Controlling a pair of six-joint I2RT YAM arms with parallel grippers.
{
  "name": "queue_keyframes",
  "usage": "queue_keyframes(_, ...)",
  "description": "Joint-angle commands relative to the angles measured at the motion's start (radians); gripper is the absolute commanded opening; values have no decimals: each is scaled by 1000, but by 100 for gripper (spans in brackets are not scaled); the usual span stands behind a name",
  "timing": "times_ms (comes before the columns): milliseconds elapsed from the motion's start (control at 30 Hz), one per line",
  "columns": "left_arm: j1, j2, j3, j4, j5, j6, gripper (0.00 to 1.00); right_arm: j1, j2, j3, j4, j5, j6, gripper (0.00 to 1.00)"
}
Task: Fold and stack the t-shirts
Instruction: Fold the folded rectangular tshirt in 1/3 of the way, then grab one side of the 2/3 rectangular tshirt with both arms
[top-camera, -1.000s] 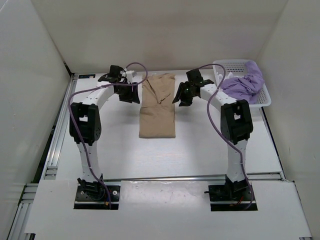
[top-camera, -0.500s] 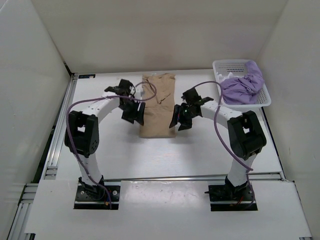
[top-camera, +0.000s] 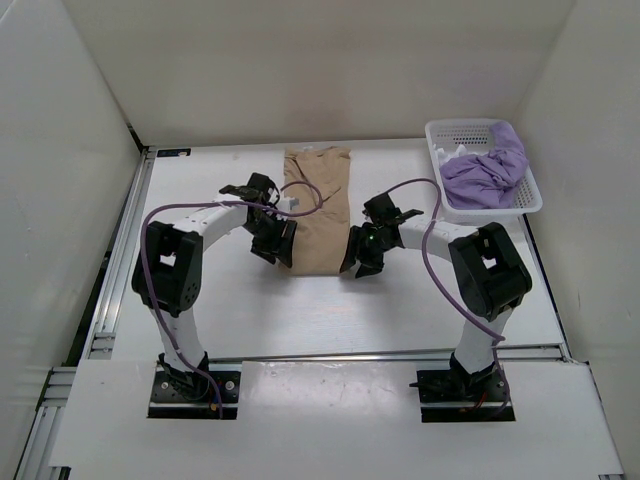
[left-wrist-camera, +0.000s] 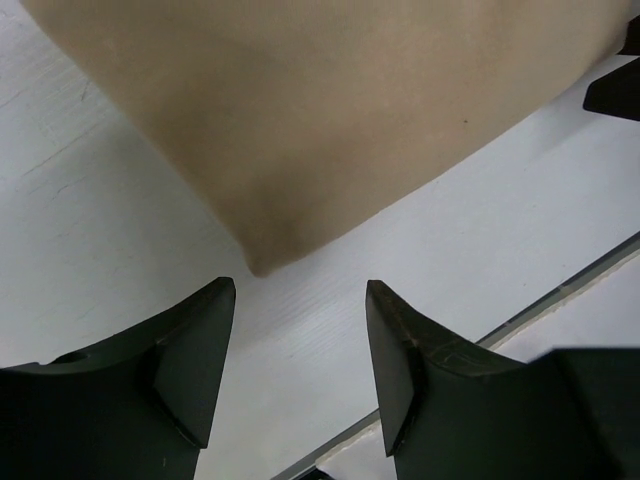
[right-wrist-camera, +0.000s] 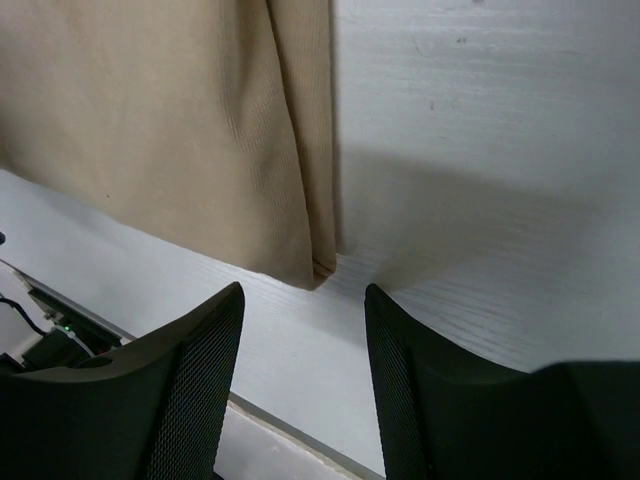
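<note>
A tan t-shirt lies folded into a long strip down the middle of the table. My left gripper hangs open at its near left corner, which sits just ahead of the empty jaws. Opposite, my right gripper stands open at the near right corner, nothing between its fingers. A lavender t-shirt is bunched in the white basket at the back right, with a bit of white cloth showing beside it.
White walls close in the table on the left, back and right. A metal rail runs along the left side. The arm bases sit at the near edge, and purple cables loop over both arms.
Both grippers have come from the shirt's far end toward me along its sides, down to its near corners. The shirt lies as before.
</note>
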Motion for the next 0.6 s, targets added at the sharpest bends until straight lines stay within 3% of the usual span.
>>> queue_keyframes(0, 2, 0, 1, 31, 57, 5, 64, -1, -12, 10, 39, -11, 8, 56)
queue_keyframes(267, 2, 29, -18, 31, 80, 5, 53, -1, 34, 49, 48, -21, 17, 48)
queue_keyframes(567, 2, 40, -47, 31, 80, 5, 49, -1, 43, 49, 39, -21, 17, 46)
